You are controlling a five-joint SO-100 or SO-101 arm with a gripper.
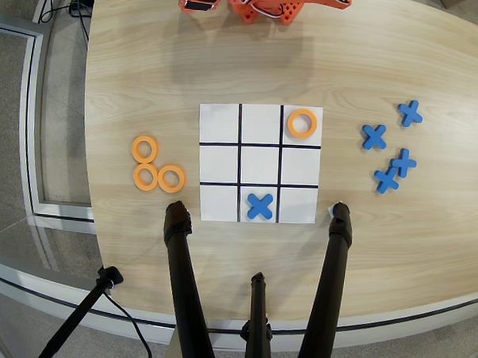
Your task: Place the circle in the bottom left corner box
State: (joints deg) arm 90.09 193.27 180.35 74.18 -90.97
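In the overhead view, a light wooden counter (148,72) carries a white paper grid (259,164) with black lines, lying near the middle and closer to the counter's near edge than to its far edge. The circle (302,123), a flat orange ring, lies inside the bottom left corner box (302,138), which the camera sees as the grid's top-right cell; the ring sits toward the far side of that cell, within its lines. One blue X piece (260,205) lies in the middle cell of the grid's near row. Three more orange rings (158,166) cluster toward the counter's left edge, two of them touching, the third just beside them. Four blue X pieces (391,146) lie scattered toward the right edge, two of them touching. The orange arm (266,2) shows only partly at the counter's far edge; its gripper cannot be made out, so whether it is apart or together cannot be told. Black tripod legs (188,296) rise over the near edge.
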